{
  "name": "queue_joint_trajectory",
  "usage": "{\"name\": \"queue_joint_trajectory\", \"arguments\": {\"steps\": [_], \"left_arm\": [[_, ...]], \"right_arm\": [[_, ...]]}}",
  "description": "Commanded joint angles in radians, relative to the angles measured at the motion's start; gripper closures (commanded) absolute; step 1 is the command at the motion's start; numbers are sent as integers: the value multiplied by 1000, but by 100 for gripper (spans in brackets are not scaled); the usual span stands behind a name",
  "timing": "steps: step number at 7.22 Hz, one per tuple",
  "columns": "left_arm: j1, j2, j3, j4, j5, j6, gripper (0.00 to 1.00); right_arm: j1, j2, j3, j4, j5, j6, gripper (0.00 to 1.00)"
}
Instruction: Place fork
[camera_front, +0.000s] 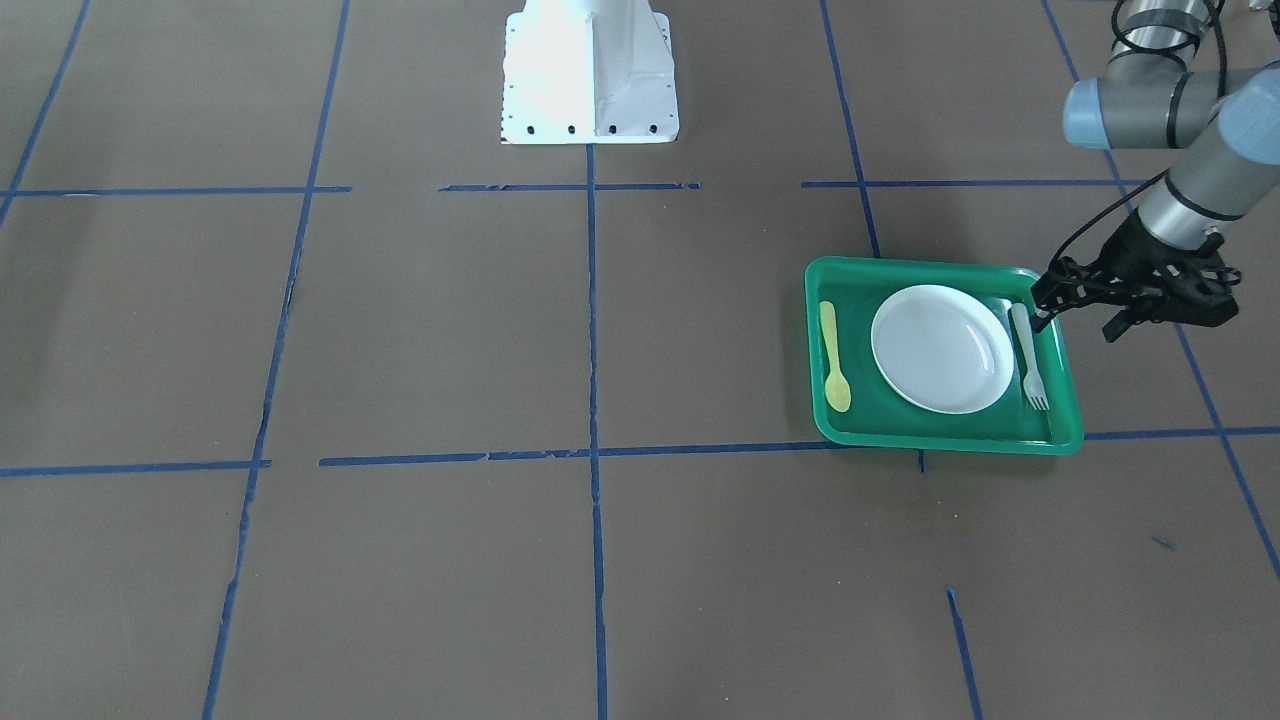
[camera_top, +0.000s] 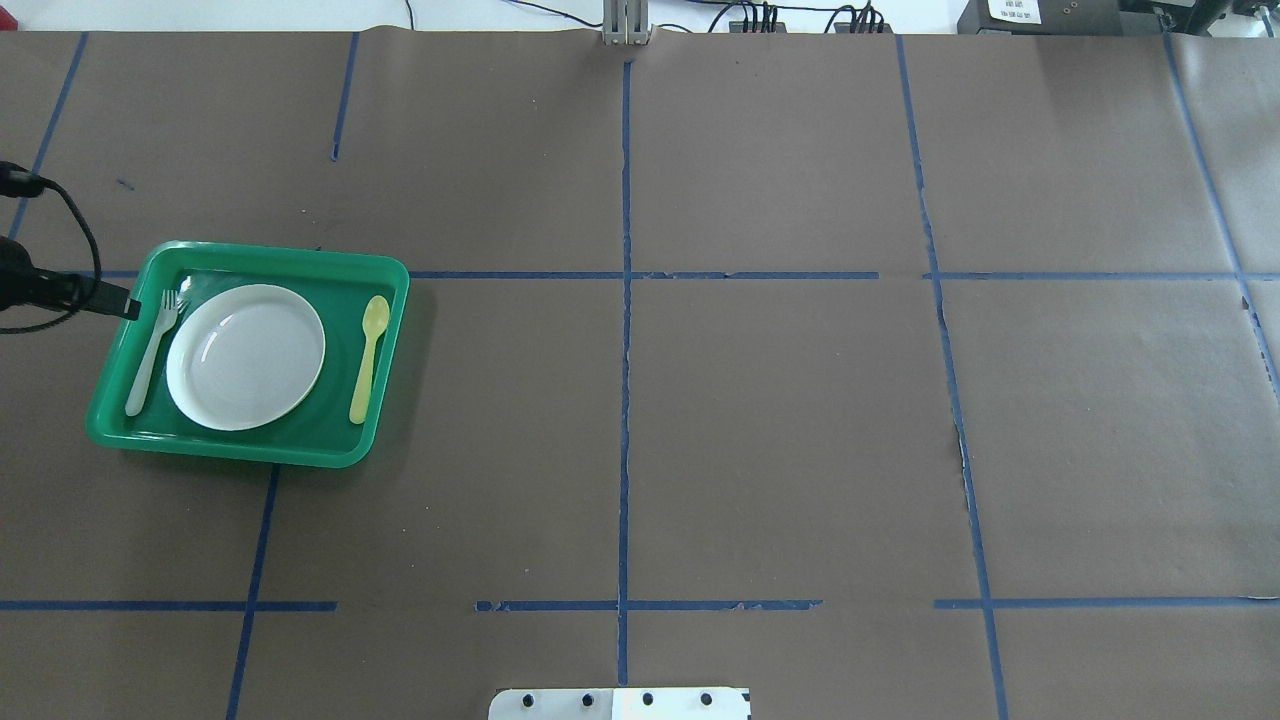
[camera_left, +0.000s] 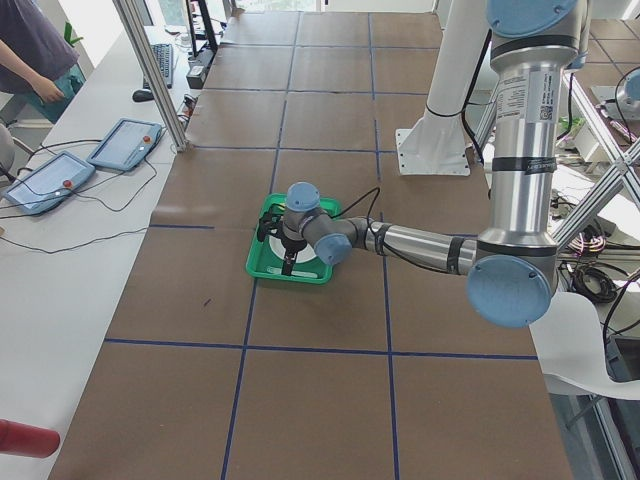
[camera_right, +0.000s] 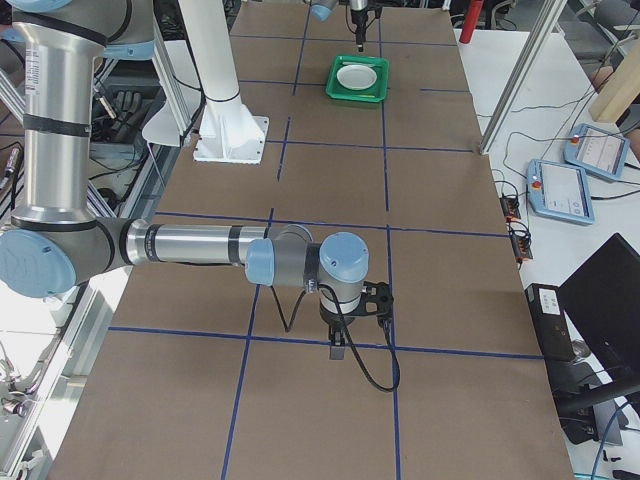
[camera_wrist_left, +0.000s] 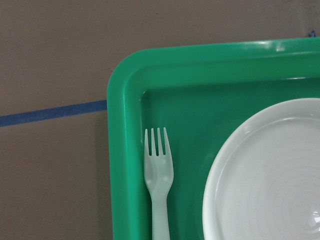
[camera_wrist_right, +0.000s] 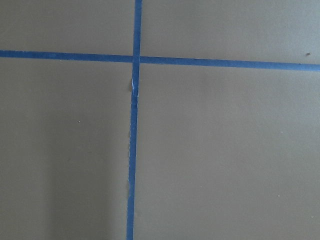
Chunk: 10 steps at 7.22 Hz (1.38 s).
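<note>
Brown paper table (camera_top: 780, 430) with blue tape lines (camera_top: 625, 400), usual setup. On my end the left gripper (camera_front: 1078, 315) hangs over the outer edge of the green tray (camera_front: 940, 440), fingers spread with nothing between them, so it's carrying nothing. Right below and beside it is the fork (camera_front: 1027, 355), lying flat on the tray floor in the narrow strip between the tray wall and the white plate (camera_front: 940, 348). The tines point away from the robot. In the left wrist view it sits close to the wall with a small gap to the plate, not resting on either as far as I can see. The yellow spoon (camera_front: 833, 360) lies on the plate's other side, pointed the same way, so the whole thing reads as a place setting, fork one side and spoon the other. My read is that the placing itself is pretty much done and the open jaws just need lifting clear without clipping the handle or the rim. The right gripper (camera_right: 338, 352) is parked well apart over bare table, out of the way. I only get it in the side view, so I can't tell whether it's spread or closed.
</note>
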Motion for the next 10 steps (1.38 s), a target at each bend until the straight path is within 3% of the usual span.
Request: {"name": "queue_joint_trajectory", "arguments": {"steps": [1, 4, 7, 10], "left_arm": [[-140, 3, -14, 23, -87, 190, 0], [-337, -12, -9, 290, -83, 584, 0], [-454, -9, 3, 568, -89, 751, 0], [-480, 60, 22, 598, -113, 748, 0]], "right_arm": [[0, 0, 0, 0, 0, 0, 0], [0, 0, 0, 0, 0, 1, 0], [0, 0, 0, 0, 0, 0, 0], [0, 0, -1, 0, 0, 0, 0]]}}
